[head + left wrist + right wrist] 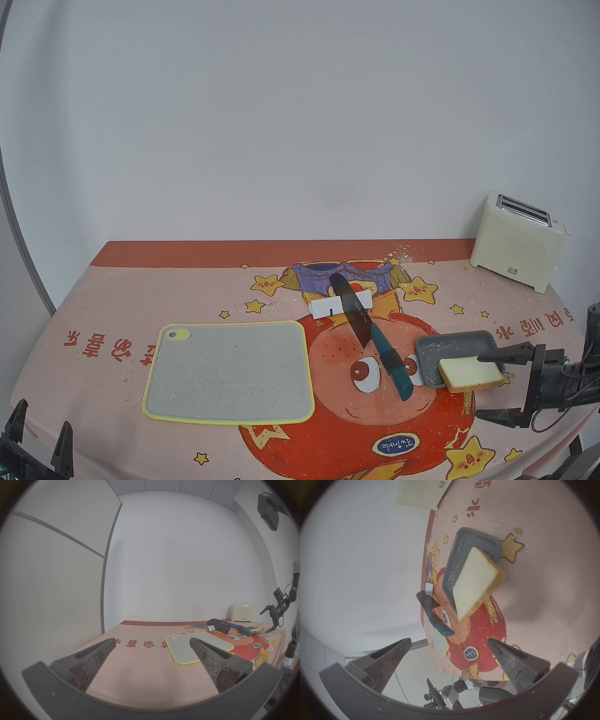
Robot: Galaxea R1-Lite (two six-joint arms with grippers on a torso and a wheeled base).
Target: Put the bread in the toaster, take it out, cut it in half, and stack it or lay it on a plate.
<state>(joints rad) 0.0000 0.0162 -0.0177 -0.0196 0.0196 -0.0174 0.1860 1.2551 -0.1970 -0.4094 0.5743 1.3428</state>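
Well, the bread [470, 373] lies just ahead of the right jaws, which stand spread wide and empty. It rests tilted on the plate [453, 349], overhanging its rim. It looks light and soft (a hard squeeze would crush it), so pinch gently across the crust edges. The left jaws, well away from it, are spread too.

Lighting bright and even; no glare noted.
Diffuse light leaves only faint, soft shadows close under the knife [373, 337] and toaster [515, 244] on the worktop [187, 294]. Fisheye bending strong: worktop edges bow, the wall seam [19, 231] at 9 o'clock curves; both wrist views carry dark rounded corners.
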